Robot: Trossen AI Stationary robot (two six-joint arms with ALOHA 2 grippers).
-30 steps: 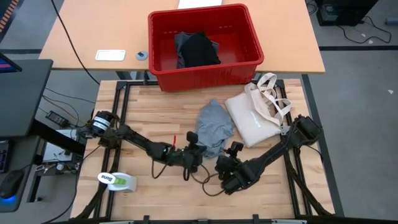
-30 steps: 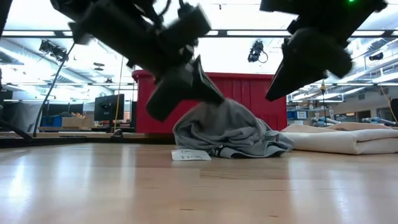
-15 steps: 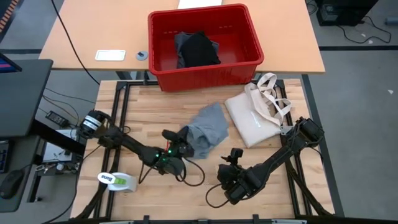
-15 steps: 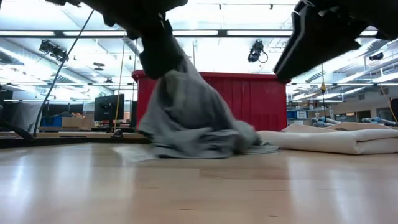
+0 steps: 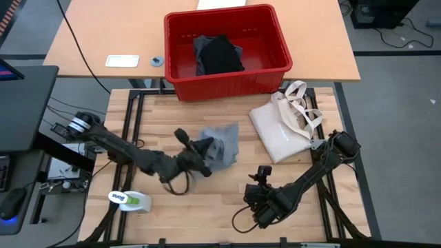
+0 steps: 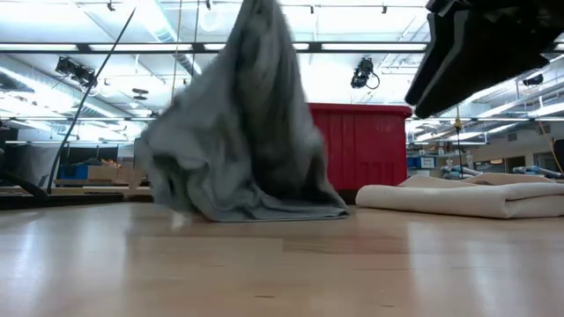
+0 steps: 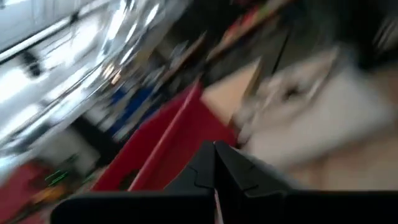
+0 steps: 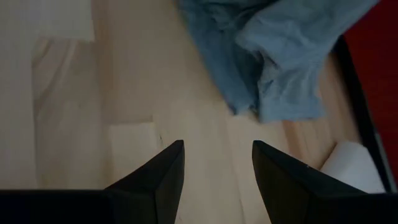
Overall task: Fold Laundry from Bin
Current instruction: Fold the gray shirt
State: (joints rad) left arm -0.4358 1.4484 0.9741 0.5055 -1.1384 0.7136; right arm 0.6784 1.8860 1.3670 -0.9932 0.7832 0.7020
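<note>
Light grey T-shirt (image 5: 219, 146): centre of the high view, on the wooden table (image 5: 165, 117), below the bin and left of the tote bag. One edge is lifted; in the low view (image 6: 238, 132) it hangs as a tall drape from the top of the frame, its lower folds resting on the boards

Left gripper (image 5: 202, 157): just left of centre in the high view, fingers pressed together and pinching the T-shirt's edge. The left wrist view shows the two dark fingers (image 7: 205, 174) closed tight against each other, the rest blurred

Bin (image 5: 180, 81): red tub, upper centre of the high view, on the tan table behind the wooden one. Inside lie a black garment (image 5: 222, 55) and a strip of darker grey-blue cloth (image 5: 200, 49) at its left. In the low view its red wall (image 6: 370, 150) stands behind the raised shirt

Right gripper (image 5: 258, 180): lower right of centre in the high view, over bare boards, well apart from the shirt, holding nothing. Its wrist view shows the fingers (image 8: 158, 177) spread with wood between them

Tote bag (image 5: 282, 131): cream canvas, right of centre, loop handles toward the upper right; in the low view a flat pale bundle (image 6: 458, 198) at right

Small object (image 5: 129, 200): white and green, lower left of the high view

White card (image 5: 122, 60) and small round item (image 5: 157, 61): upper left, on the tan table
</note>
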